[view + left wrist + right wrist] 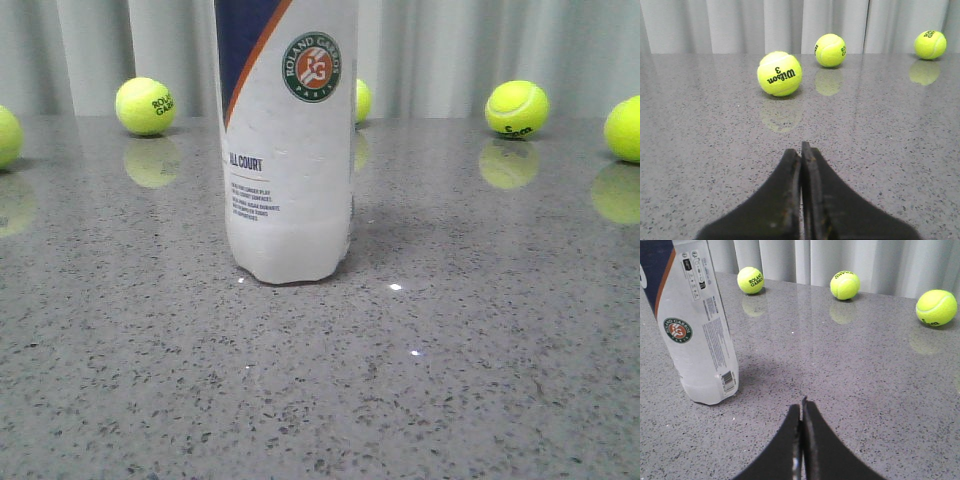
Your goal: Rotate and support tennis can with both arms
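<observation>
The tennis can (288, 140) stands upright on the gray speckled table (450, 380), tennis balls (516, 108) behind it, while the left gripper (801, 150) and right gripper (801, 407) are pressed closed, holding nothing.

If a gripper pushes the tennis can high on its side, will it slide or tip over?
The tennis can would probably tip: it stands upright, tall on a narrow base. Its frosted plastic wall looks smooth, so closed fingers may slip on it. It seems light, since no balls show through the lower part, but that is uncertain. The polished table could also let it slide.
</observation>
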